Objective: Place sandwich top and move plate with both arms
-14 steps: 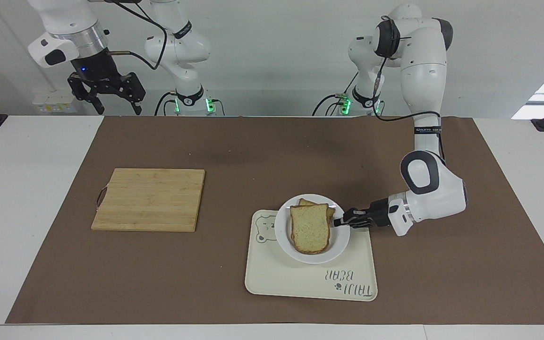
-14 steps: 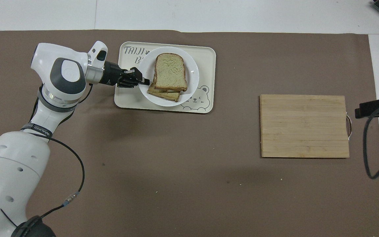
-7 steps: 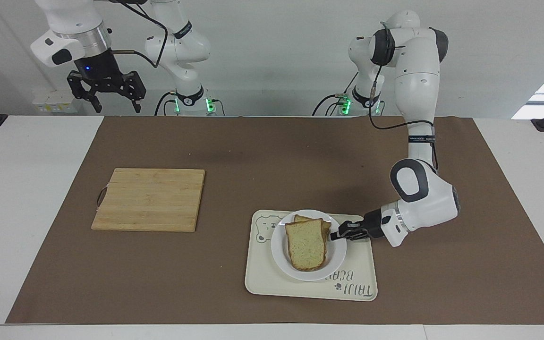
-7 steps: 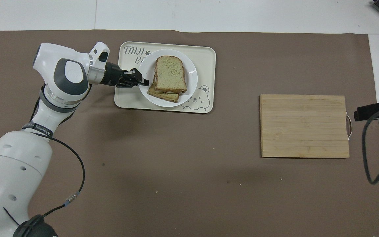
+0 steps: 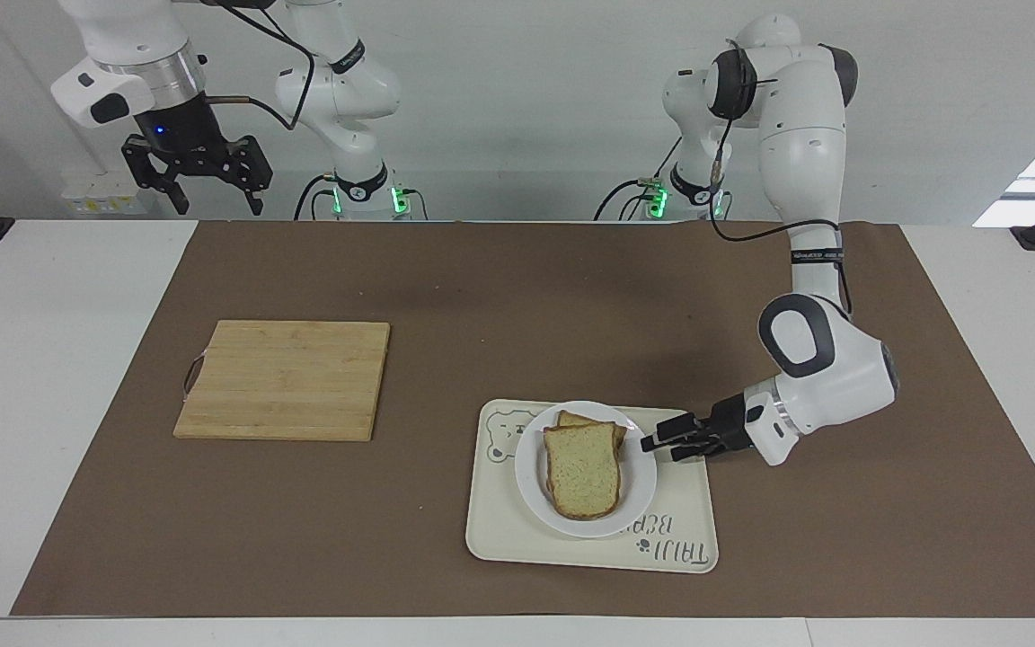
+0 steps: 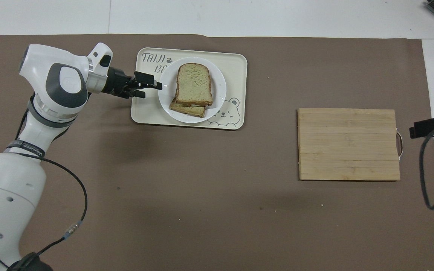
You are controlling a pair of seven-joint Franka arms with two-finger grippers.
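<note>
The plate rests on the tray, toward the left arm's end of the desk, and carries the sandwich: the sandwich top lies flat on a lower slice whose corner peeks out on the side nearer the robots. With the bread stacked and the plate seated inside the tray's rim, both parts of the task look done, or nearly so; the tray seems to be the plate's resting spot, since the plate lies flat and nothing grips it.

The left gripper hangs low over the tray's edge, just beside the plate rim on the side toward the left arm's end. Its jaws stand apart and hold nothing, with a small gap between them and the plate. That fits a release, judged from the layout alone. The left arm is folded down, its forearm dropping from a high elbow and its wrist turned so the gripper slants downward, pointing at the plate.

The right gripper waits high in the air at the right arm's end, well apart from the tray, jaws spread wide and empty. A chopping board lies bare, well away from the tray toward that end.
</note>
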